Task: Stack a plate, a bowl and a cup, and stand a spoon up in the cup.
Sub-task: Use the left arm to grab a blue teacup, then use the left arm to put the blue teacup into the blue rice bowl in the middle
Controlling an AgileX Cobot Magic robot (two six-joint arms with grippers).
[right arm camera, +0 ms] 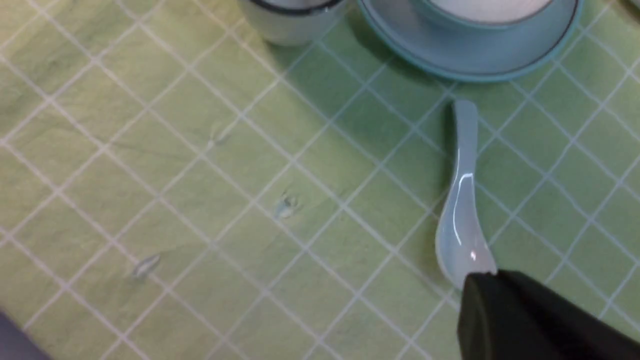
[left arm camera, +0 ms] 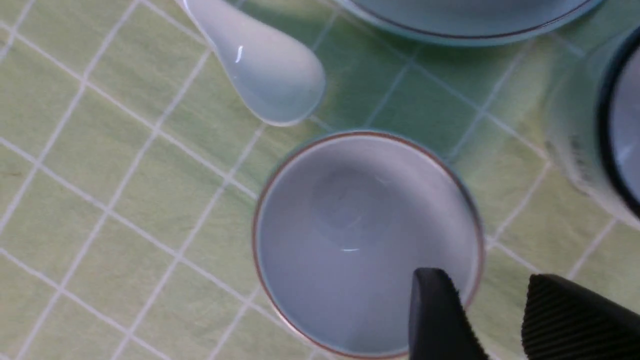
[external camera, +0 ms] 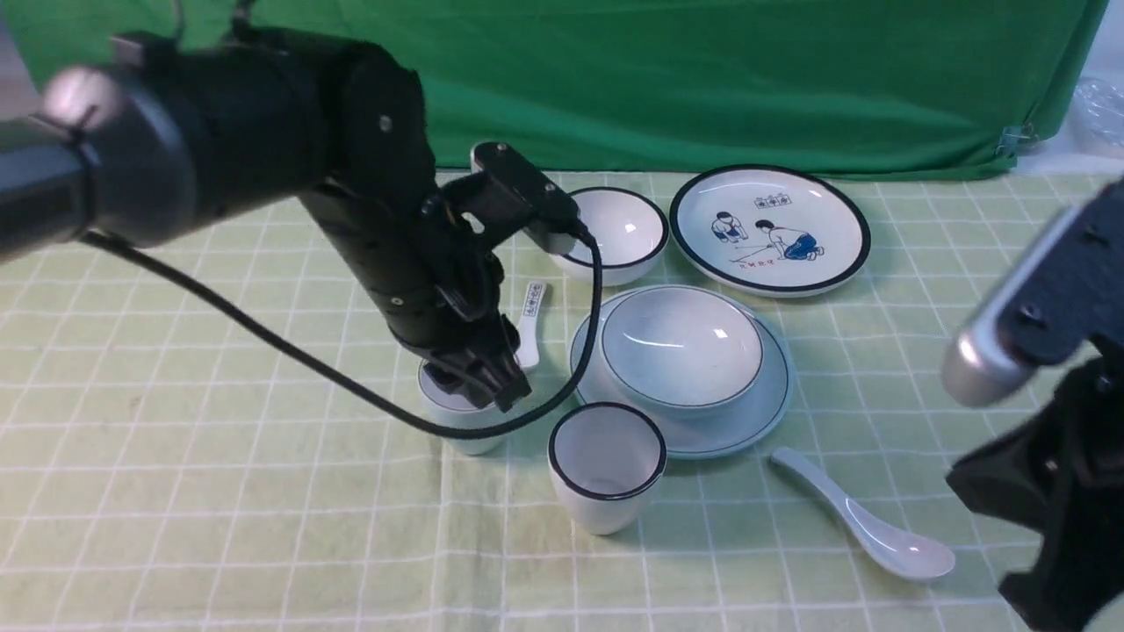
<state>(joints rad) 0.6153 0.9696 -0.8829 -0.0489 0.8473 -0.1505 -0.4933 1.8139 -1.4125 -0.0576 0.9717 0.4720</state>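
Plates [external camera: 769, 230]: two | bowls [external camera: 682, 347]: two | handleless cups [external camera: 606, 468]: two | soup spoons [external camera: 865, 518]: two | checked tablecloth [external camera: 219, 491]: one

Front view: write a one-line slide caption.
Left fingers over the pale cup, while the bowl sits on its plate and the plain spoon lies beside them.
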